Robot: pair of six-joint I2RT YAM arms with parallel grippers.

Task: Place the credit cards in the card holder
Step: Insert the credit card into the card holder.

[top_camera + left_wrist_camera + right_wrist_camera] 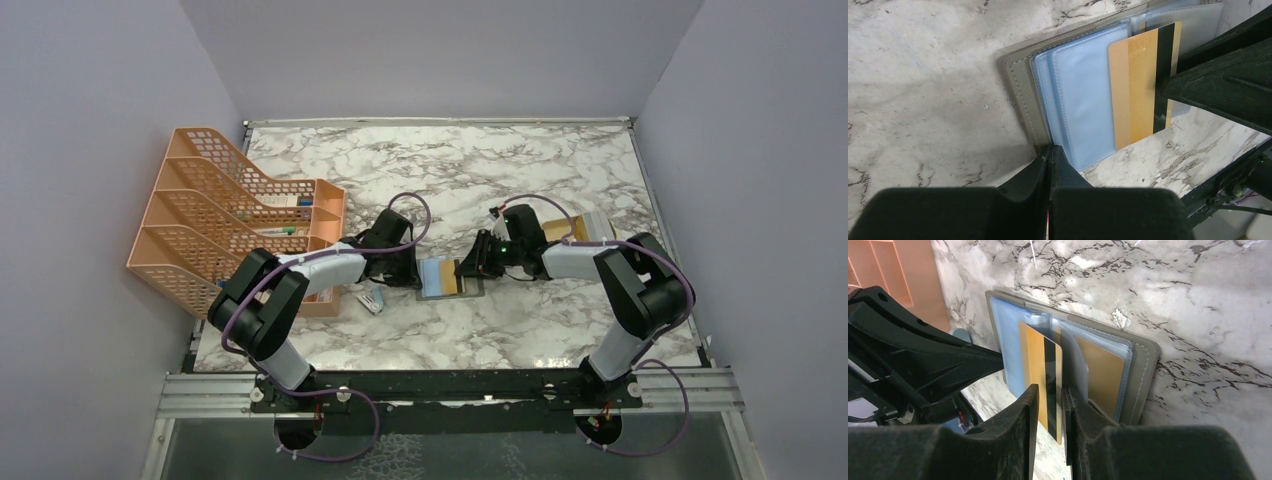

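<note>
Right wrist: the open grey wallet (1143, 370) on the table (1198, 290) holds a gold card (1103, 372) in a pocket. The right hand (1050, 395) opens around a striped card (1040, 365) over it. The left hand (1050, 156), closed, touches its edge.

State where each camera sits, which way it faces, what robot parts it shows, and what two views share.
Top external: above and behind the bases, looking down on the table, file rack, left arm and right arm.
Left wrist: on the left arm, looking past its shut jaws at the open card holder.
Right wrist: on the right arm, looking past its jaws, which open around a credit card.
Shared: both wrist views show that card and holder, from opposite sides.
</note>
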